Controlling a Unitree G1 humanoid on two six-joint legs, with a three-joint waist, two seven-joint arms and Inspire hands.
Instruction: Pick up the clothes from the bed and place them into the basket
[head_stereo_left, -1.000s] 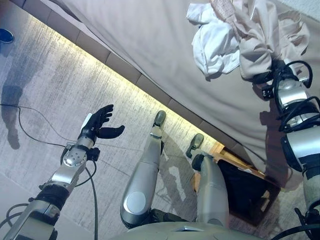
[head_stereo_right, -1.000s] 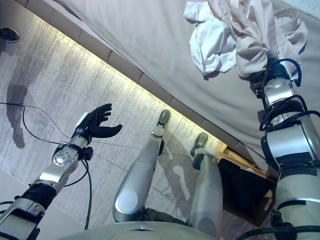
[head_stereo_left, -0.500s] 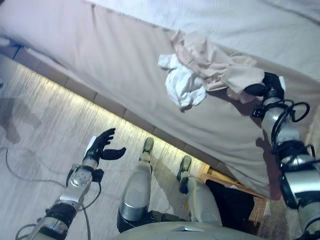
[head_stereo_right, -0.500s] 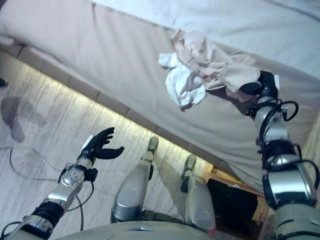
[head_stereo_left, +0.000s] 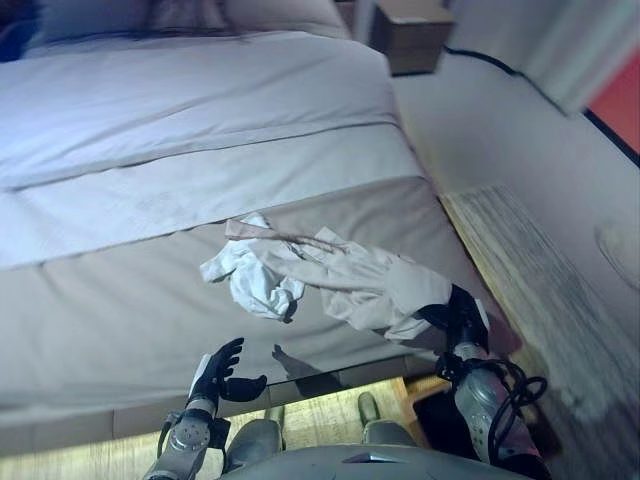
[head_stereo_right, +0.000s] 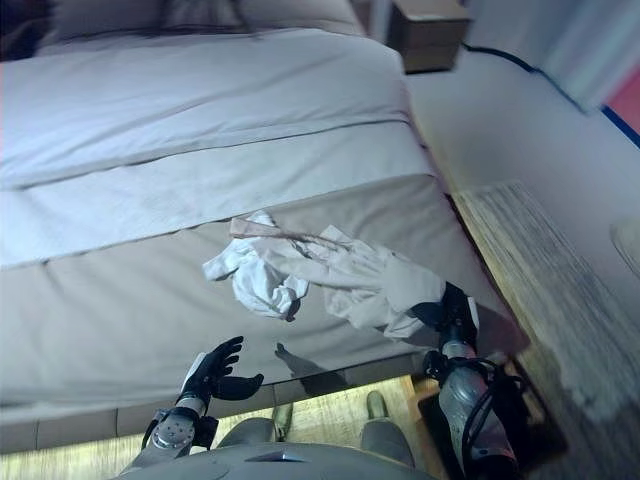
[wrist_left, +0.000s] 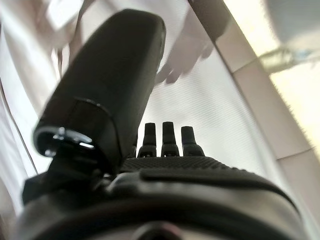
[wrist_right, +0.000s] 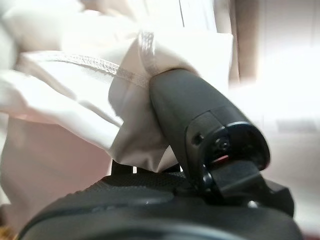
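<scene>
The robot's left hand (head_stereo_left: 218, 375) is raised low at its left side with fingers (head_stereo_left: 228, 351) straight and spread and thumb held apart, empty, while its right hand (head_stereo_left: 458, 318) reaches forward on an extended arm, thumb and fingers pinched on pale cloth (wrist_right: 75, 100).

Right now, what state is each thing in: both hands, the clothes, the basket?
Right hand: shut on beige garment, at the bed's near edge.
Left hand: open, holding nothing.
Beige garment: being lifted off the bed, one end gripped.
White garment: bunched on the bed, untouched.
Basket: on floor, mostly hidden.
</scene>
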